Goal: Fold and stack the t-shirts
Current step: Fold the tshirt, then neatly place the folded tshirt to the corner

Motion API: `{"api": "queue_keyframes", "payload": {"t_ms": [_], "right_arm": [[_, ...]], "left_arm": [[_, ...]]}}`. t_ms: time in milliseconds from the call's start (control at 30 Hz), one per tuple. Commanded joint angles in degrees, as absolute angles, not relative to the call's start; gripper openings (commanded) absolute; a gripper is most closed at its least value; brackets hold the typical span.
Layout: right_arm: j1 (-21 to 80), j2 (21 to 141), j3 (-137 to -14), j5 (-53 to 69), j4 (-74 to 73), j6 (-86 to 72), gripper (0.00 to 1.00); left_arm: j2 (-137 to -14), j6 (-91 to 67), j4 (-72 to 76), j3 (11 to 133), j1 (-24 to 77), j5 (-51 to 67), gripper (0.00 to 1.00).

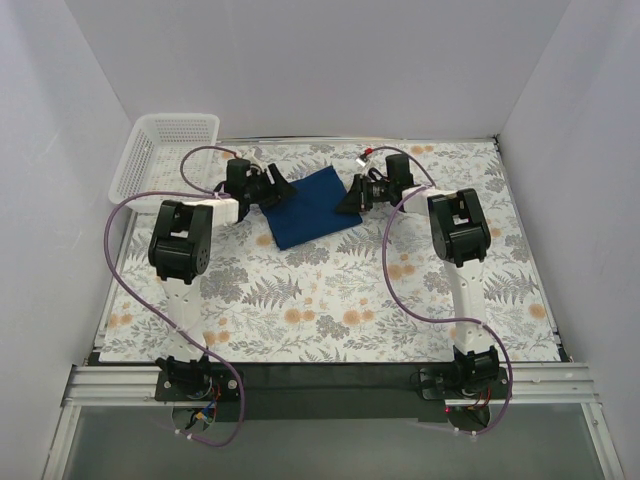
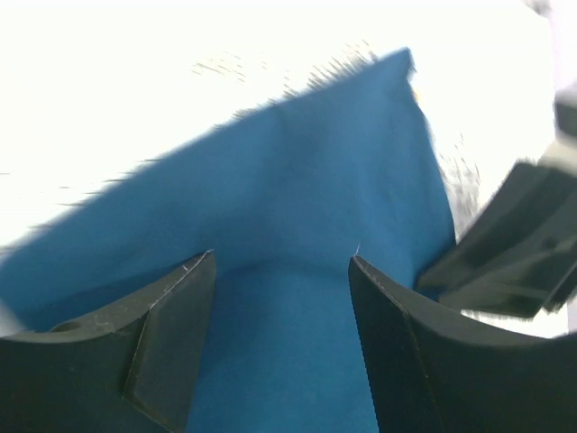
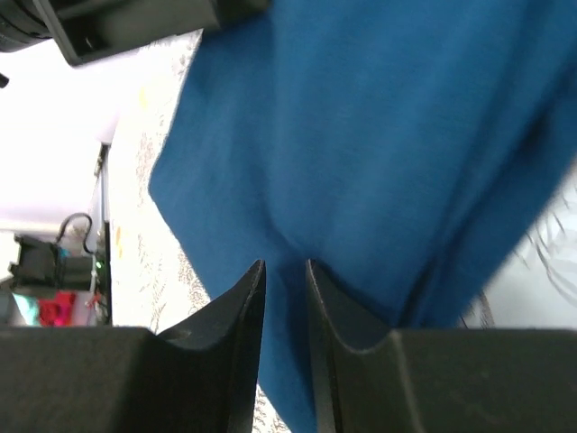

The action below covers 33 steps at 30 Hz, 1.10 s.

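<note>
One navy blue t-shirt [image 1: 312, 205] lies folded into a rough square at the back middle of the table, its print hidden. My left gripper [image 1: 283, 192] is at the shirt's left edge. In the left wrist view its jaws [image 2: 281, 257] stand wide apart with flat blue cloth [image 2: 315, 180] beneath them. My right gripper [image 1: 345, 200] is at the shirt's right edge. In the right wrist view its jaws [image 3: 285, 266] are nearly together, with a pinch of the blue cloth [image 3: 379, 135] in the narrow gap and creases running out from it.
A white mesh basket [image 1: 165, 150] stands at the back left corner. The floral tablecloth [image 1: 330, 300] covers the table, with white walls on three sides. Purple cables loop beside both arms. The two grippers face each other across the shirt, close together.
</note>
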State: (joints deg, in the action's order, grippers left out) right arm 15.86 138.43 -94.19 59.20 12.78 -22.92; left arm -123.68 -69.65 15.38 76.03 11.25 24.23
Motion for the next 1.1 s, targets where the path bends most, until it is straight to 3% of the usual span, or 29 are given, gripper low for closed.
{"api": "queue_keyframes", "payload": {"t_ms": [0,300,567,633,867,1067], "right_arm": [[14.7,136.8,-91.0,55.4,13.6,-25.3,0.27],[13.9,134.9,-87.9,56.3,13.6,-23.1,0.28],[12.9,127.1,-89.4,63.0,13.4,-17.9,0.44],[12.3,123.9,-88.9,60.8,12.7,-15.0,0.5],[12.7,125.1,-96.8,45.9,-10.3,-1.2,0.71],[14.1,133.6,-108.3,38.2,-19.7,2.7,0.74]], "left_arm": [[-122.6,-73.2,15.7,74.4,8.0,19.4,0.56],[-121.3,-73.5,19.1,71.5,6.2,19.5,0.56],[-113.5,-66.0,22.3,72.9,6.2,24.3,0.61],[-109.3,-63.4,21.4,72.8,6.2,23.7,0.64],[-92.0,-58.4,17.7,64.8,6.2,19.9,0.65],[-74.7,-56.7,12.8,52.5,6.2,19.2,0.67]]}}
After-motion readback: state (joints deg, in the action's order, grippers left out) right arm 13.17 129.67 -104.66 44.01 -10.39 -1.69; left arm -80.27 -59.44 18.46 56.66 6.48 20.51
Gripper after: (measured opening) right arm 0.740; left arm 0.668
